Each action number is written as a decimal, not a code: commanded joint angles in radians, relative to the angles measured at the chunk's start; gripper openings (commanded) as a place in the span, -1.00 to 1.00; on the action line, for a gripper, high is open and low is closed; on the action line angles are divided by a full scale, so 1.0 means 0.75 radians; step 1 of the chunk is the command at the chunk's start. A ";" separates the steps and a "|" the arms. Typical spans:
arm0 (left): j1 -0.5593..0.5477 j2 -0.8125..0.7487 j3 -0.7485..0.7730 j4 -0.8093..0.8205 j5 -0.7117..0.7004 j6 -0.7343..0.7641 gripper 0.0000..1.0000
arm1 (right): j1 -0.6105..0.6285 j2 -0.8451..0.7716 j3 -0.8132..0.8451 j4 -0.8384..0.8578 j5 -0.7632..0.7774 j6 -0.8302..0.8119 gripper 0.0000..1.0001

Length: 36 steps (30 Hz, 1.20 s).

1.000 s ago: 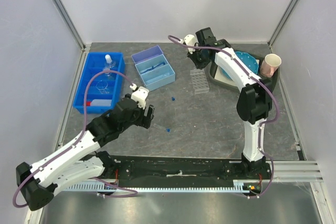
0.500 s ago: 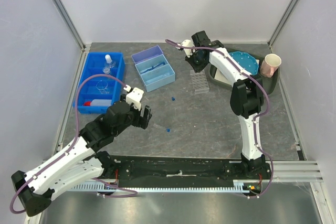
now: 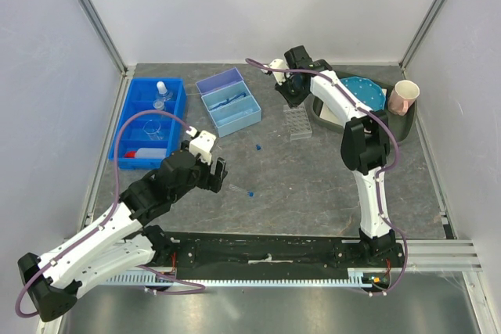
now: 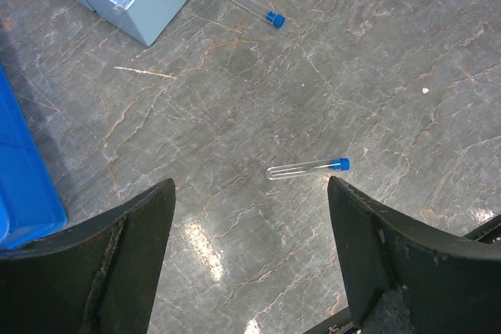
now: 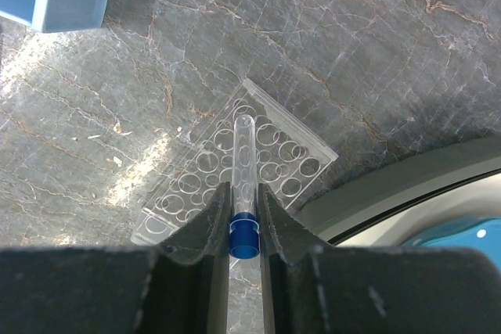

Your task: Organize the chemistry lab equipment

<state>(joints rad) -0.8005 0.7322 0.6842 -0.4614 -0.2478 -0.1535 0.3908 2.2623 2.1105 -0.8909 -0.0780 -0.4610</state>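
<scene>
A deep blue divided plastic bin (image 3: 124, 119) sits by the left edge of the grey stone-patterned worktop (image 3: 313, 185). It holds a white squeeze bottle with a red nozzle (image 3: 145, 154) in its near compartment and two clear glass flasks (image 3: 160, 93) farther back. A pale blue open box (image 3: 235, 113) stands toward the far edge, just right of the bin; its contents are too small to make out. In the far right corner, a dark tray (image 3: 407, 124) carries a round blue disc (image 3: 368, 87) and a pinkish paper cup (image 3: 405, 97). A clear plastic tube rack (image 5: 274, 154) lies just left of the tray.

There are three blue-capped clear tubes. The right gripper (image 5: 243, 224) pinches one tube (image 5: 244, 154) by its cap end above the rack. Two loose tubes (image 4: 309, 167) lie on bare worktop in the middle, well apart from each other; the second (image 4: 250, 5) rests near the pale box. The left gripper (image 4: 250, 185) hangs spread wide above the nearer one, holding nothing
</scene>
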 commanded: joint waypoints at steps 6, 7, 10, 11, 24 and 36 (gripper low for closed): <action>0.004 -0.003 -0.004 0.061 0.021 0.045 0.69 | 0.005 0.039 0.056 0.012 -0.011 0.005 -0.68; 0.004 -0.003 -0.004 0.061 0.024 0.043 0.69 | 0.005 0.039 0.060 0.014 -0.006 0.005 -0.67; 0.004 -0.001 -0.004 0.065 0.026 0.043 0.69 | 0.005 0.045 0.072 0.018 -0.004 0.005 -0.64; 0.004 -0.001 -0.004 0.065 0.028 0.043 0.69 | 0.005 0.047 0.076 0.020 -0.004 0.005 -0.63; 0.004 -0.017 -0.010 0.073 0.030 0.041 0.69 | 0.005 0.113 0.137 0.043 -0.008 0.040 -0.41; 0.004 -0.025 -0.012 0.085 0.044 0.041 0.69 | 0.005 0.135 0.190 0.083 -0.023 0.095 -0.01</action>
<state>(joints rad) -0.8005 0.7280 0.6804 -0.4469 -0.2287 -0.1539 0.3908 2.3562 2.1914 -0.8688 -0.0818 -0.4152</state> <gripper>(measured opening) 0.848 0.460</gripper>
